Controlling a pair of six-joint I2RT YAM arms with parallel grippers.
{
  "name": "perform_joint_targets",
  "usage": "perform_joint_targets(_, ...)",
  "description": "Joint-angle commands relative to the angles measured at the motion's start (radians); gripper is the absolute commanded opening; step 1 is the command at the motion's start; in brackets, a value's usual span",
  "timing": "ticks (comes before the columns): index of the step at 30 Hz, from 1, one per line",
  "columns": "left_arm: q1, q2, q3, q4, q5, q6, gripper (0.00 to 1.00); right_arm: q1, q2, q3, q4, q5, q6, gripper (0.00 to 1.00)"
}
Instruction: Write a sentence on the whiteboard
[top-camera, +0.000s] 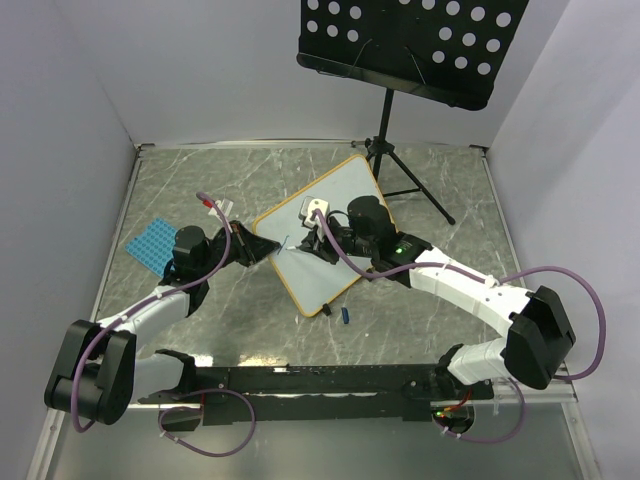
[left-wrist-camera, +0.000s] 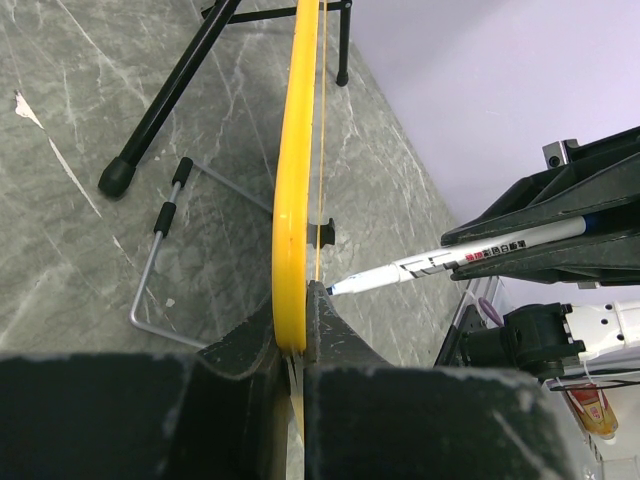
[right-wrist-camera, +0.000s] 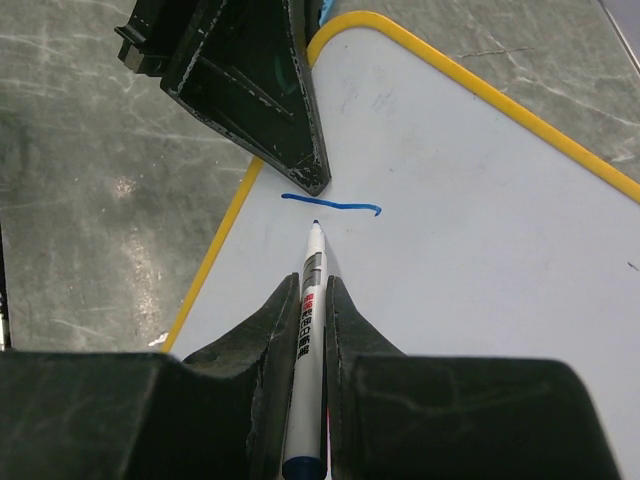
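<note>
The left gripper (left-wrist-camera: 297, 335) has its jaws clamped on the yellow frame of the whiteboard (right-wrist-camera: 480, 260), and the frame edge runs straight ahead from between them. The right gripper (right-wrist-camera: 310, 292) has its jaws clamped on a marker (right-wrist-camera: 313, 255), which projects forward from between them, blue tip pointing down at the board. The board face lies directly under and ahead of the right jaws. The left jaws stand just beyond the tip and to its left. The sentence (right-wrist-camera: 330, 205) amounts to one short blue stroke just ahead of the tip, so the writing is judged barely begun. Whether the tip touches the face cannot be told. Recommendations: hold the left clamp firm so the board does not slide under the pen. Press lightly and evenly, or the line will skip or the tip will crush. Form small letters running rightward, away from the left jaws, which crowd the start of the line. Lift cleanly between letters.
</note>
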Motion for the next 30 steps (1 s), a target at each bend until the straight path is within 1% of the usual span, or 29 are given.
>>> perform_joint_targets(1,-0.021,0.008,-0.009,-0.028,0.08,0.054,0.01,-0.001,-0.005,0.052,0.041,0.002,0.017,0.0)
perform_joint_targets(15,-0.021,0.012,-0.008,-0.022,0.085,0.049,0.01,-0.001,0.014,0.056,0.07,0.037,0.033,0.0)
perform_joint_targets(30,-0.021,0.006,-0.012,-0.024,0.085,0.051,0.01,-0.001,0.049,0.07,0.038,0.026,0.021,0.0)
